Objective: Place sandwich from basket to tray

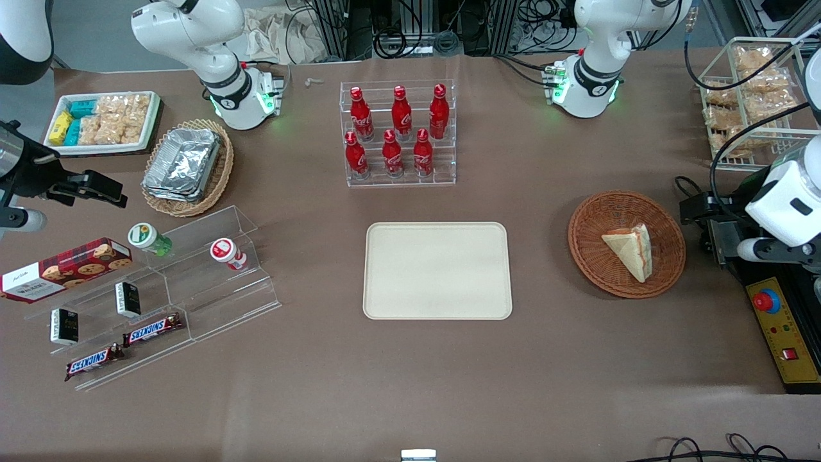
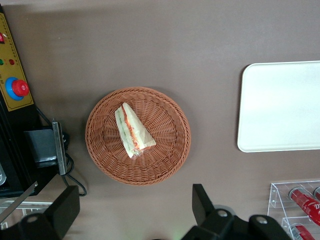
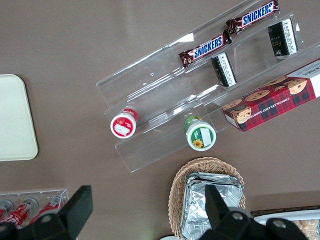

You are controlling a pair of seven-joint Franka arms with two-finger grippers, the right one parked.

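Bare brown desk (image 1: 410, 385) fills the strip nearest the front camera; next up is the tray (image 1: 437, 270), cream, low-rimmed, nothing on it. Basket (image 1: 626, 244) sits beside the tray toward the working arm's end of the desk, apart from it. Sandwich (image 1: 630, 250) rests on edge in the basket, roughly centred, cut side up, filling edge showing red, orange and green in the wrist view. Tool (image 2: 135, 212) hangs high above the desk just beside the basket rim, fingers (image 2: 202, 200) spread wide, holding nothing. Transfer not yet begun. Handling judgement: the wedge looks light and soft; bread will dent under a hard squeeze and layers may shear or slide apart if pinched across the cut edge. Best hold is probably across the two bread faces near the thick middle of the wedge, away from the thin tip, with modest closing force. Since it lies flat, one finger must slip under the lower face or the pinch must take the long sides; the weave may snag a fingertip.
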